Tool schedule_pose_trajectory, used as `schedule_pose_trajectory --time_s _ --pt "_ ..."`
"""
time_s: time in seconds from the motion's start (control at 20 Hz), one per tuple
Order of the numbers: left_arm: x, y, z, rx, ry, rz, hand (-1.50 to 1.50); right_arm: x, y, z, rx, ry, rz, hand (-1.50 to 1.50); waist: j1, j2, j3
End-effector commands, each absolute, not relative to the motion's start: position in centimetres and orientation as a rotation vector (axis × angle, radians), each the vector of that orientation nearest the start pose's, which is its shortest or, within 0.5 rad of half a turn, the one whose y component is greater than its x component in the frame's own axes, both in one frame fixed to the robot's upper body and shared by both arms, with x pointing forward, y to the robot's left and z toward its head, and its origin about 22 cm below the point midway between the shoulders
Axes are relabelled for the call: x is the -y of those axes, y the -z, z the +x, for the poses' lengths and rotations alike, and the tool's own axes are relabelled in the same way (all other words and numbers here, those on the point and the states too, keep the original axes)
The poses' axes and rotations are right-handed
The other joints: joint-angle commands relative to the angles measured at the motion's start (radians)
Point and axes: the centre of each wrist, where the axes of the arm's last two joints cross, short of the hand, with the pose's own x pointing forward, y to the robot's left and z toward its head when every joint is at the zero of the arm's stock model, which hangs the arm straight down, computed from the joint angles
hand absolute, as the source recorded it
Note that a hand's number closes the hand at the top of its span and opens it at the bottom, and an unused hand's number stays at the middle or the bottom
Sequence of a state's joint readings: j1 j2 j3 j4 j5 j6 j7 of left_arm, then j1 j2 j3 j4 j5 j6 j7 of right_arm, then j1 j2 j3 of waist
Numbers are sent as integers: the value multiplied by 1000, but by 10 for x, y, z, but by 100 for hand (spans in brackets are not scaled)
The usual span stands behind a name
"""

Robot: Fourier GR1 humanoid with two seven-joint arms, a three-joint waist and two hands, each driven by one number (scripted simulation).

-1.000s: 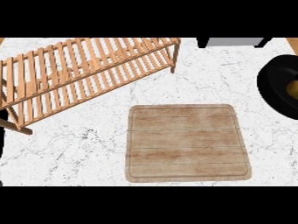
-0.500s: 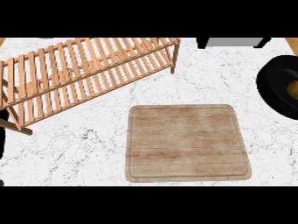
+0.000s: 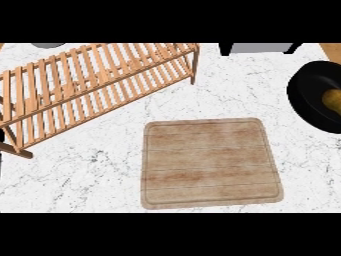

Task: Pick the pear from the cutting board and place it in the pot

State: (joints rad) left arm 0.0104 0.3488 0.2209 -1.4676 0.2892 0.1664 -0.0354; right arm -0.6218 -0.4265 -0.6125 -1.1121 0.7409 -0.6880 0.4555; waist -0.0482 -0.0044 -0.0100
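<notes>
Pear: seen lying inside the pot.
Pot: right of cutting board.
Hands: left partly shown at left edge; state cannot be told.

Below me the pear lies inside the black pot at my right edge — the wooden cutting board sits bare mid-table, a slatted wooden rack upper left.

Matt wooden cutting board and slatted wooden rack on veined white marble counter; black pot.
</notes>
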Motion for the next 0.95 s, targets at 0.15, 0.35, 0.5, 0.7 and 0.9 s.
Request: schedule_pose_trajectory --time_s 0.15,0.35,0.5,0.7,0.9 --pt "-325 -58 265 1736 -116 182 0 431 -141 310 1337 750 -1420 -150 -34 -12 11" --pt "-324 -62 268 1738 -146 182 0 453 -130 277 1336 740 -1456 -150 -47 -9 13" --pt "-331 -61 262 1744 -122 184 0 456 -115 255 1320 772 -1466 -150 -43 -10 12" --pt "-322 -71 264 1745 -122 196 0 468 -120 231 1347 747 -1472 -150 -41 -10 13" --pt "-314 -57 265 1728 -127 207 0 479 -118 199 1337 759 -1459 -150 -61 -8 12"
